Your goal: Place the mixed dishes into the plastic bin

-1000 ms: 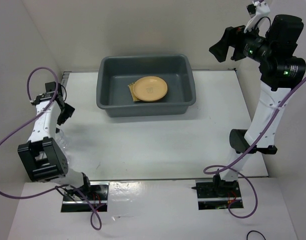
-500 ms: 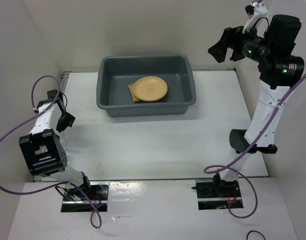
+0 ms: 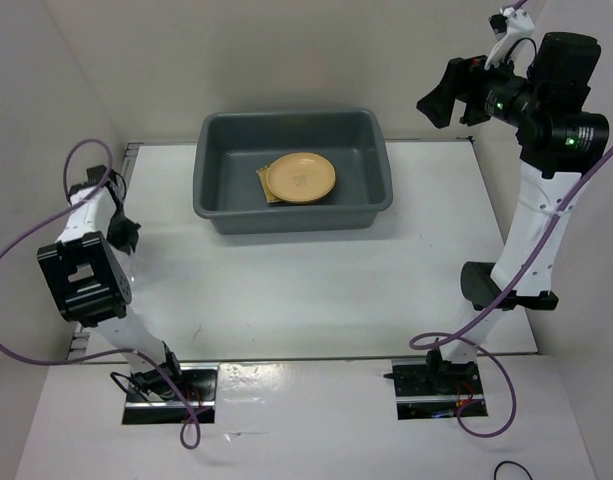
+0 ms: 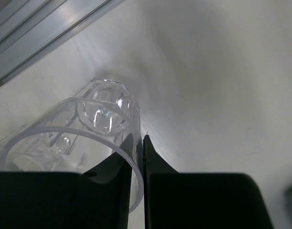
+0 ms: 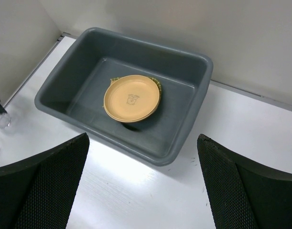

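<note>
Sitting at the far middle of the white table (image 3: 286, 290): the plastic bin (image 3: 286, 215), dark grey, rectangular, with rounded corners and a flared rim, its long side toward the arms.

Contents: one round pale-orange plate (image 3: 301, 177), face up, near the middle of the bin floor. Whether a second plate lies beneath it cannot be told. Under the plate is the bamboo tray (image 3: 262, 181), yellow and woven, with only its left edge and a corner showing past the plate's rim.

Outside the bin: a clear cup (image 4: 95, 112), faceted, at the table's left edge close to a metal rail (image 4: 41, 33), well apart from the bin. The left gripper (image 4: 136, 157) is low over that spot, jaws clamped on the cup's wall at the rim, one finger (image 4: 115, 167) inside the mouth and the other outside. Upright or tilted cannot be told from the wrist view. More clear plastic shows just left of the held cup, too blurred to name.

The right gripper (image 3: 448, 92) is raised high above the table's far right corner and angled down toward the bin, jaws wide apart with nothing between them. In the right wrist view its fingers (image 5: 41, 186) frame the bin, the plate and a sliver of tray edge.
</note>
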Available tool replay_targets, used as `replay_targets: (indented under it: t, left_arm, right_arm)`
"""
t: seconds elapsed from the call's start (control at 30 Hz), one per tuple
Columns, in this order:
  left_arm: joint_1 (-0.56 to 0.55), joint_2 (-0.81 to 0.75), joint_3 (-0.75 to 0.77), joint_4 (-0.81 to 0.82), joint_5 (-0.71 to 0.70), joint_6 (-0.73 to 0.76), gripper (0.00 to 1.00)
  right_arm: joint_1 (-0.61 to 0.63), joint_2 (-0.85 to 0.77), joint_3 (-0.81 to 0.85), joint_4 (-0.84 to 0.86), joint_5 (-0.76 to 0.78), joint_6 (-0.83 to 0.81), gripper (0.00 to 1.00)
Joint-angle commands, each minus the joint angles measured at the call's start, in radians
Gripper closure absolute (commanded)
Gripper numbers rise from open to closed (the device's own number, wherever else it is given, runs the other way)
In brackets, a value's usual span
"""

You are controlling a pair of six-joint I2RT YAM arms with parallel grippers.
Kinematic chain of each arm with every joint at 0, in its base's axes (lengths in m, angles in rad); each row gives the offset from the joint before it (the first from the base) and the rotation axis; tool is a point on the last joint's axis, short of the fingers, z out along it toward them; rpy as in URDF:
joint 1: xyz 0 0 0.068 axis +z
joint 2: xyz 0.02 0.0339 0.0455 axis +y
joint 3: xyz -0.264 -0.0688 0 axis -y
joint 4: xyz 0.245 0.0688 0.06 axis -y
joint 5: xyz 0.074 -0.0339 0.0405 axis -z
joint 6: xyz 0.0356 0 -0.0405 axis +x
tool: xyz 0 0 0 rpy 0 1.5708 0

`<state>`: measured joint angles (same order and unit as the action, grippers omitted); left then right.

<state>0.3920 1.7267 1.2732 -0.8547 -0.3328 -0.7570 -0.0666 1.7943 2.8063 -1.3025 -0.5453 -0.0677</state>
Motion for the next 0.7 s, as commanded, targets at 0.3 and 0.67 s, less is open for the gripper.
replay_targets:
  t: [0.3,0.67]
  left_arm:
    - [-0.252,0.025,0.613,0.249,0.439,0.037,1.00]
    - [-0.674,0.595,1.323,-0.298,0.150,0.294,1.00]
  right_arm:
    - [-0.007,-0.044,0.009,0.006,-0.007,0.011,0.02]
    - [-0.007,-0.118,-0.022,0.006,0.011,0.002,0.02]
